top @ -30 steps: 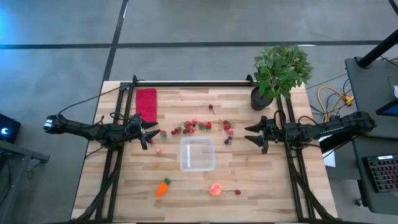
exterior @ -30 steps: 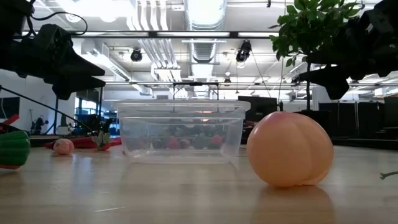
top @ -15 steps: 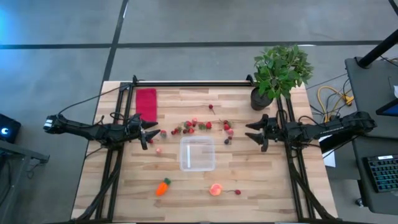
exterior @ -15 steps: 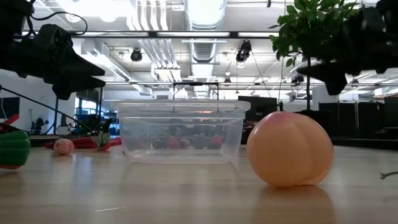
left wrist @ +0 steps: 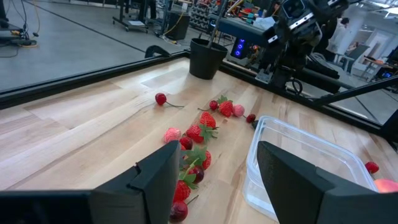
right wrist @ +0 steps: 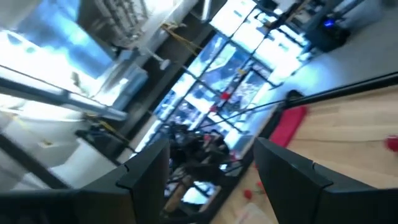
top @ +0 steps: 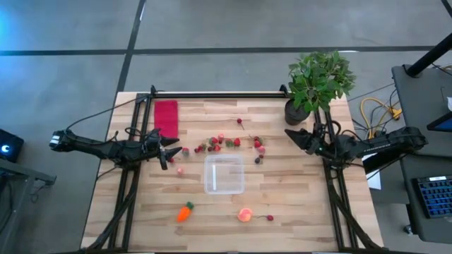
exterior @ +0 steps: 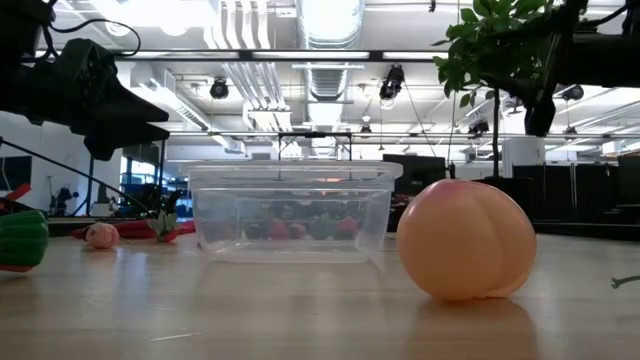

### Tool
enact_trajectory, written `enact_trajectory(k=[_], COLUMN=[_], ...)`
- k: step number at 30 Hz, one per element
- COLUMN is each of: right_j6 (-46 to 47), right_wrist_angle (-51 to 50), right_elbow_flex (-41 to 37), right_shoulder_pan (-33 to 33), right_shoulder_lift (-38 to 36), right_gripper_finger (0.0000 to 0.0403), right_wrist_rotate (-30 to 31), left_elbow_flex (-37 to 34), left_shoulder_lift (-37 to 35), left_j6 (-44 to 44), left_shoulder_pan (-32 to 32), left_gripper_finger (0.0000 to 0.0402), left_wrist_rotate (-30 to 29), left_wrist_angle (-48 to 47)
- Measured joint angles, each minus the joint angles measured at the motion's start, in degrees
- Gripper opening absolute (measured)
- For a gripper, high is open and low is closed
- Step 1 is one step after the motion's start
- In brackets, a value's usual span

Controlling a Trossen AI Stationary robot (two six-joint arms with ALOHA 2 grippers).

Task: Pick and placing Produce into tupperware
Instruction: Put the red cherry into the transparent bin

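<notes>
We take the tupperware (top: 224, 174) as our landmark: it sits empty mid-table, with the berries (top: 217, 143) strewn just beyond its far rim. The carrot (top: 185, 212) lies off its near-left corner and the peach-like fruit (top: 244, 215) just off its near-right corner.

Our left gripper (top: 167, 150) hovers left of the tupperware with its fingers (left wrist: 163, 174) parted and nothing between them. Our right gripper (top: 293, 136) hangs well to the right of the tupperware, tipped upward, also parted and empty.

We judge the berries light, soft and easily crushed — best pinched gently across the body, not by the stem. The round fruit looks smooth and prone to roll, so we would take it across its widest part. The carrot seems firmer — grip it mid-body.
</notes>
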Motion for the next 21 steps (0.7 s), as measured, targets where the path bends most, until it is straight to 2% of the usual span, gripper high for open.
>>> enact_trajectory(k=[7, 11, 21], right_j6=[-0.23, 0.24, 1.23], right_wrist_angle=[0.04, 0.25, 0.27], right_elbow_flex=[0.00, 0.00, 0.00], right_shoulder_pan=[0.00, -0.02, -0.02], right_shoulder_lift=[0.02, -0.04, 0.02], right_gripper_finger=[0.0226, 0.0226, 0.0226], right_wrist_rotate=[-1.06, 1.03, 0.70], left_elbow_flex=[0.00, 0.00, 0.00], left_shoulder_lift=[0.00, 0.00, 0.00], left_j6=[0.00, 0.00, 0.00], left_shoulder_pan=[-0.01, -0.01, 0.00], left_gripper_finger=[0.0203, 0.0203, 0.0203], left_wrist_rotate=[0.02, 0.03, 0.02], left_wrist_angle=[0.00, 0.00, 0.00])
